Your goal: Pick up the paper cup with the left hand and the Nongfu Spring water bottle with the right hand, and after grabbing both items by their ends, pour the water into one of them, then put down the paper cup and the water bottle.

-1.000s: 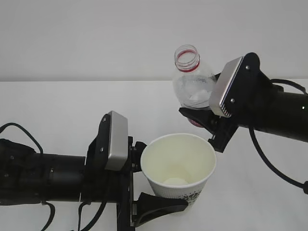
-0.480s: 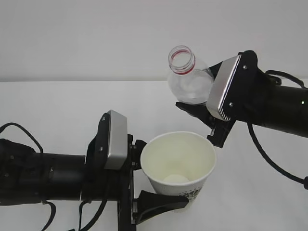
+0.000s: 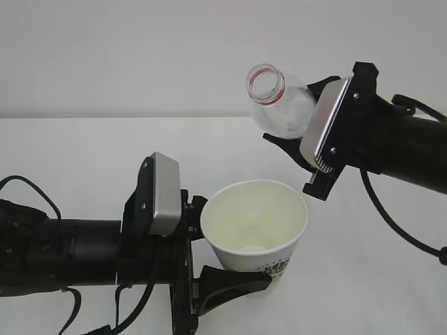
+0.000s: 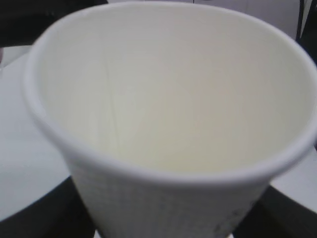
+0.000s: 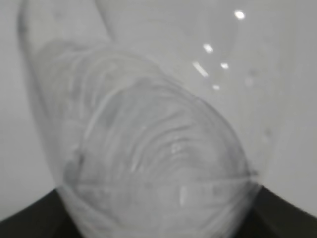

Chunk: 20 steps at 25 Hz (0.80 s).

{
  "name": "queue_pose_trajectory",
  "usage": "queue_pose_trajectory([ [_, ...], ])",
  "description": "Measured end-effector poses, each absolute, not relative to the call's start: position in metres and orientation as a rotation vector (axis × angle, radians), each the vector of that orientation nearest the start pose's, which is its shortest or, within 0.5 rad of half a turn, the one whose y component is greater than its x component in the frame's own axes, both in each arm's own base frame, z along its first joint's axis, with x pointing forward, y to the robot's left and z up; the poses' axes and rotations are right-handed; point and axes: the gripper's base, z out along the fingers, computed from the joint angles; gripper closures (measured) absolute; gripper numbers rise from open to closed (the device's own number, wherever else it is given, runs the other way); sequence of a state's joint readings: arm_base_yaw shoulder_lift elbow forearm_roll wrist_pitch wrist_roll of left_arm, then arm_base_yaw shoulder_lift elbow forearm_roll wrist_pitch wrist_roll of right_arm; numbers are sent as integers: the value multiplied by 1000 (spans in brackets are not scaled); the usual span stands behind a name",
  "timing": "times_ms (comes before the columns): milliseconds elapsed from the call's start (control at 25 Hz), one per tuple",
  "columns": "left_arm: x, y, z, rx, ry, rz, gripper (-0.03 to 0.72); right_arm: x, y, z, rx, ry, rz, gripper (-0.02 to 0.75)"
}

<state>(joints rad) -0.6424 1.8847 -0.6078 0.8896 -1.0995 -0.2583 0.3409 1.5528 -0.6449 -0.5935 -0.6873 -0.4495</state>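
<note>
We grip the paper cup [image 3: 255, 230] upright in our left hand [image 3: 209, 269]. Our right hand [image 3: 297, 143] clasps the Nongfu Spring water bottle [image 3: 279, 105], tilted left above the cup.

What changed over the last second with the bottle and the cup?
The right gripper lifted the bottle a little higher and tipped it further, its open mouth leaning more toward the camera. The left gripper shifted the cup slightly left. Both grips stayed as they were, the cup stayed upright, and no stream of water shows.
</note>
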Motion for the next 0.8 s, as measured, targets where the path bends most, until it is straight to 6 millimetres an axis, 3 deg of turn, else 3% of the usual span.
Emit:
queue_pose_trajectory([
  [320, 214, -220, 136, 1231, 1432, -944, 163, 277, 131, 222, -1273, 1190, -179, 265],
  [800, 215, -218, 134, 1250, 1441, -933, 163, 278, 131, 223, -1317, 1108, -270, 265],
])
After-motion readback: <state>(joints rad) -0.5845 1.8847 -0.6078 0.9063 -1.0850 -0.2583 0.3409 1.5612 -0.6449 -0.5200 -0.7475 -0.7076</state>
